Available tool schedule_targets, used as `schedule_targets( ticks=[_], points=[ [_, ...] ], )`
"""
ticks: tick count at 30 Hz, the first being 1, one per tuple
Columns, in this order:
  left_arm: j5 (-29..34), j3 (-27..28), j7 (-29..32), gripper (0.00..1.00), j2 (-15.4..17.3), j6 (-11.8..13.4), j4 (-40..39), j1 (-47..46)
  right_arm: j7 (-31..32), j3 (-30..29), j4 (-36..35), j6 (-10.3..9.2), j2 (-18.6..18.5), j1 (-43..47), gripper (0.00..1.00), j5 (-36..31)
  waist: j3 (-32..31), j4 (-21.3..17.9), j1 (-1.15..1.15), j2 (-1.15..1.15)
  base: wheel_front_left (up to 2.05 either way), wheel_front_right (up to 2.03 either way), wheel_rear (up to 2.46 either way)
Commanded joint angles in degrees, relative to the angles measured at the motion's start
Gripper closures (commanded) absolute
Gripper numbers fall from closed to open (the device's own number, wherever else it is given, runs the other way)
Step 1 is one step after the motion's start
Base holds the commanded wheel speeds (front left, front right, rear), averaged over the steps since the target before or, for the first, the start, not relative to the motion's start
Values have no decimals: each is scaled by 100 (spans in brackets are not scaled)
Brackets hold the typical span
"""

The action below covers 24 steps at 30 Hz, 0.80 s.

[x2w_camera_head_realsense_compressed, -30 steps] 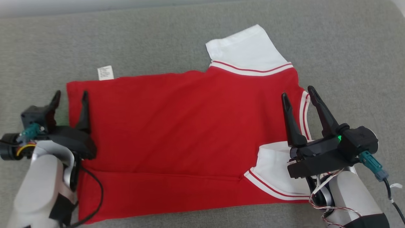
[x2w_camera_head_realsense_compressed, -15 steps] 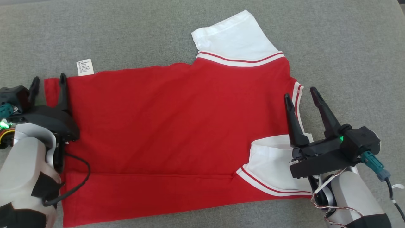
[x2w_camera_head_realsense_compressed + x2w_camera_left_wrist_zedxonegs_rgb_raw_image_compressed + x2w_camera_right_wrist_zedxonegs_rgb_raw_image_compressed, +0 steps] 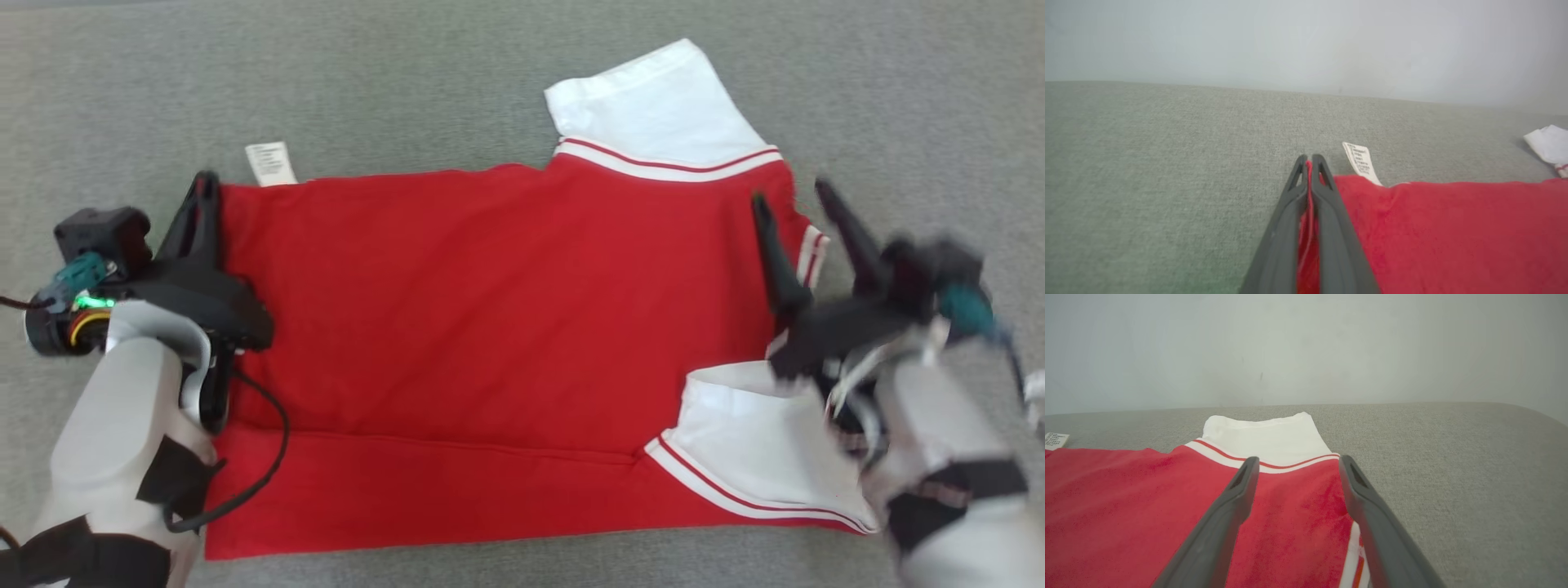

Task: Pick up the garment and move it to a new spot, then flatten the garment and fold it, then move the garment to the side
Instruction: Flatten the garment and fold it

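The garment (image 3: 506, 327) is a red shirt with white sleeves and red-striped trim, spread flat on the grey fabric surface (image 3: 408, 82). Its front strip is folded over along a crease. My left gripper (image 3: 202, 186) is shut on the shirt's far left corner; the left wrist view shows red cloth (image 3: 1308, 212) pinched between the two fingers of that gripper (image 3: 1309, 158). A white care label (image 3: 270, 163) sticks out just beyond that corner. My right gripper (image 3: 796, 196) stands open over the shirt's right edge near the striped neckline, blurred in the head view; its fingers (image 3: 1237, 498) straddle red cloth without gripping.
One white sleeve (image 3: 653, 106) lies at the far right of the shirt, the other (image 3: 759, 433) at the near right under my right forearm. Grey surface surrounds the shirt on all sides. A pale wall (image 3: 1306, 347) rises beyond the far edge.
My left gripper has shut on the shirt's far left corner. My right arm has moved forward over the right edge, still open. The head camera has shifted.
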Motion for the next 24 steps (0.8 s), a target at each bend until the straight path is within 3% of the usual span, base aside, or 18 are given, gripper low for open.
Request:
schedule_targets(
  ticks=[1,7,13,24],
  points=[
    [12,14,-12,100,-10,12,-103,68,103,39,114,5,-63,-245,0,78,12,112,-1,-1,0,0,0],
    [102,-93,-13,100,-174,12,-522,102,742,-3,1133,5,-205,-1513,0,509,153,368,-1,-1,0,0,0],
    [166,-242,-14,100,-326,12,-836,-14,1209,97,2187,5,-283,-2598,0,500,344,602,-1,-1,0,0,0],
    [172,-437,-14,100,-520,12,-1163,-256,1380,102,3789,5,-227,-3848,0,255,786,958,-1,-1,0,0,0]
  ],
)
